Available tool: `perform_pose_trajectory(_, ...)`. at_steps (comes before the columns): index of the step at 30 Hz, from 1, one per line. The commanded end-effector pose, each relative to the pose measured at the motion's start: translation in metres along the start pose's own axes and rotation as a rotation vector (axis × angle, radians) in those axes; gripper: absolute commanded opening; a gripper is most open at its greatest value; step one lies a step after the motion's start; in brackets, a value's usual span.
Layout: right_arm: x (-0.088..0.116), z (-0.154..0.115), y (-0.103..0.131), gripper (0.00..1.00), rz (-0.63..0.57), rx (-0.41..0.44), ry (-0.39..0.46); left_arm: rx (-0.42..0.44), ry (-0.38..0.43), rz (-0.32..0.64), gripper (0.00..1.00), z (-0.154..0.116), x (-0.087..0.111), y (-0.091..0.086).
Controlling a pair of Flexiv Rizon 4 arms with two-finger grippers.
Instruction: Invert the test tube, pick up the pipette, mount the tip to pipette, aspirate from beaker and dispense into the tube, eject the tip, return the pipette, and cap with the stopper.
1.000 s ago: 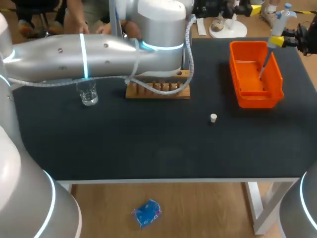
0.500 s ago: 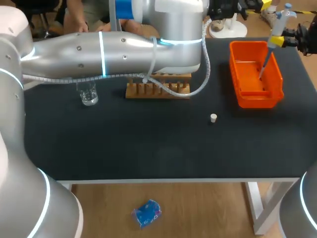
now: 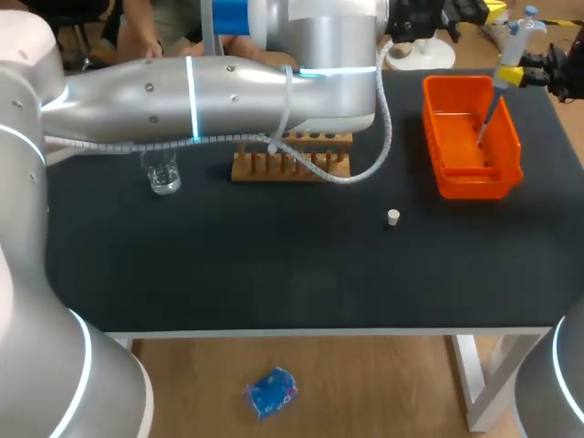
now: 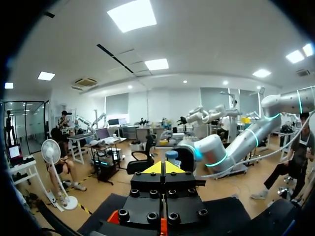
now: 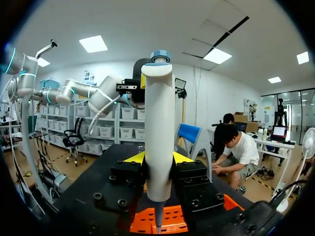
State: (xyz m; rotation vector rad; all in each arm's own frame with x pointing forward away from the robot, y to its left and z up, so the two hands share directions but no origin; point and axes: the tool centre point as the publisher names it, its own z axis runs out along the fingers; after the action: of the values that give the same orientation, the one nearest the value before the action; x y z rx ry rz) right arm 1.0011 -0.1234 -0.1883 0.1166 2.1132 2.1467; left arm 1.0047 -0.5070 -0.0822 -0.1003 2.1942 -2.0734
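My right gripper [image 3: 511,78] [image 5: 157,158] is shut on the white pipette [image 3: 505,55] [image 5: 158,113] with a blue top, holding it upright over the orange bin [image 3: 456,164] [image 5: 184,219] at the back right. The pipette's thin tip [image 3: 483,132] hangs down inside the bin. My left arm [image 3: 228,87] stretches across the back of the table, above the wooden tube rack [image 3: 290,166]. In the left wrist view my left gripper [image 4: 165,167] is shut with nothing between its yellow tips. A glass beaker [image 3: 164,173] stands at the back left. A small white stopper [image 3: 393,216] lies right of the middle. No test tube shows.
The table [image 3: 274,274] has a black top. My left arm hides part of the rack and the back edge. The rack stands between the beaker and the bin.
My left arm has swung to the right and farther back, uncovering more of the rack. The right arm, pipette, beaker and stopper have not moved.
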Motion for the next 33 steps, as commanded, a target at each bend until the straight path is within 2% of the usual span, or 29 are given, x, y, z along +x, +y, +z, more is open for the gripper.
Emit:
perform_pose_trajectory(1, -0.002, -0.001, 0.000, 0.00, 0.000, 0.000, 0.005, 0.012, 0.022, -0.002, 0.00, 0.012, -0.005, 0.007)
perform_pose_trajectory(10, -0.002, -0.001, 0.000, 0.00, 0.000, 0.000, 0.005, 0.031, 0.040, -0.019, 0.00, 0.020, -0.001, 0.008)
perform_pose_trajectory(33, -0.002, -0.001, 0.000, 0.00, 0.000, 0.000, 0.005, 0.011, 0.035, -0.042, 0.00, 0.026, 0.001, 0.015)
